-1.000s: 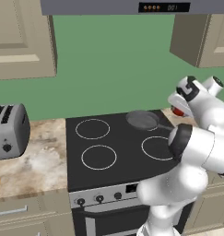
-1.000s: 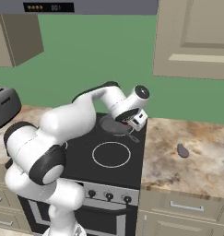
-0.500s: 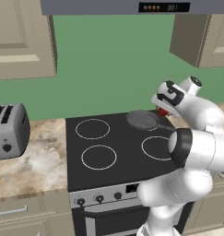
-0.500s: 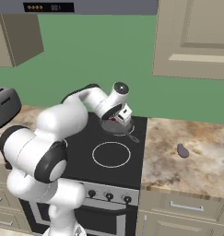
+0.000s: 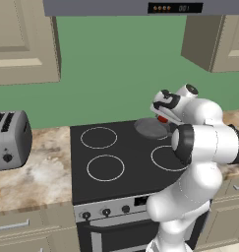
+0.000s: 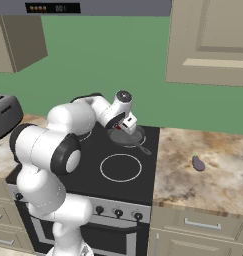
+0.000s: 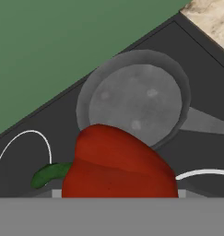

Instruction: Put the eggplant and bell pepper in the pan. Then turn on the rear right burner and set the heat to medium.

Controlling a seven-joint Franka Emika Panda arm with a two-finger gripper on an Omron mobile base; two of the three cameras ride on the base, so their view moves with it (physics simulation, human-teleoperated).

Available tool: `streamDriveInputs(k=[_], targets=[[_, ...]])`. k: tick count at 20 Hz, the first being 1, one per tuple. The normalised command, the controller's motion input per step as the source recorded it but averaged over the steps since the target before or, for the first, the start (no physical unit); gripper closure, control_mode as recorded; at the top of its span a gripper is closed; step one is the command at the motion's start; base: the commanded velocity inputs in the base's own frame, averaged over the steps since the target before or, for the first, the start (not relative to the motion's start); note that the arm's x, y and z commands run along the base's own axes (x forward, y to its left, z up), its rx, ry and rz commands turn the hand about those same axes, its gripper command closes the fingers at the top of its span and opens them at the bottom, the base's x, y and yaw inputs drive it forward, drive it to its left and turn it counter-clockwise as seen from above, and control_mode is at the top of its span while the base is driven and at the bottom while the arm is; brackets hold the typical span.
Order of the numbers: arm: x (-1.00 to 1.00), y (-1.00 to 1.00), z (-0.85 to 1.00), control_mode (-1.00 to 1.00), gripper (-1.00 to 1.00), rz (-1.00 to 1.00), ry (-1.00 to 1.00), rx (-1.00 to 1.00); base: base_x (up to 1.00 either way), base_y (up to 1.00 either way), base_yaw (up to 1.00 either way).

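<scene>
My gripper (image 5: pixel 163 114) is shut on the bright red bell pepper (image 7: pixel 118 163), whose green stem points left in the hand view. It hangs just above the near rim of the grey pan (image 7: pixel 136 103). The pan (image 5: pixel 151 127) sits at the stove's rear right and covers the rear right burner, so the burner's outline is hidden. In the right base view my gripper (image 6: pixel 124 124) hovers over the pan (image 6: pixel 127 136), whose dark handle (image 6: pixel 143 148) points to the front right. The purple eggplant (image 6: pixel 198 162) lies on the counter right of the stove, away from the gripper.
The black stovetop (image 5: pixel 121 157) has white burner rings and a row of knobs (image 5: pixel 106 212) on its front panel. A toaster (image 5: pixel 9 140) stands on the left counter. Cabinets hang above on both sides, and a hood (image 5: pixel 140 7) hangs over the stove.
The arm has shifted a little to the left, carrying the bell pepper over the pan. The eggplant and pan have not moved.
</scene>
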Motion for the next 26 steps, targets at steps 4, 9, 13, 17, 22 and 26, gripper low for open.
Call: streamDriveInputs(k=[4, 9, 13, 17, 22, 26], targets=[[0.45, 0.01, -0.26, -1.00, 1.00, -0.01, 0.00, 0.00, 0.00, 0.00, 0.00], [0.45, 0.00, -0.38, -1.00, 1.00, -0.01, 0.01, 0.00, 0.00, 0.00, 0.00], [0.47, 0.00, -0.41, -1.00, 1.00, 0.00, 0.03, 0.00, 0.00, 0.00, 0.00], [0.40, 0.00, -0.37, -1.00, 1.00, 0.00, 0.04, 0.00, 0.00, 0.00, 0.00], [0.33, 0.00, -0.31, -1.00, 1.00, 0.00, 0.02, 0.00, 0.00, 0.00, 0.00], [0.27, 0.00, -0.29, -1.00, 1.00, 0.00, 0.02, 0.00, 0.00, 0.00, 0.00]])
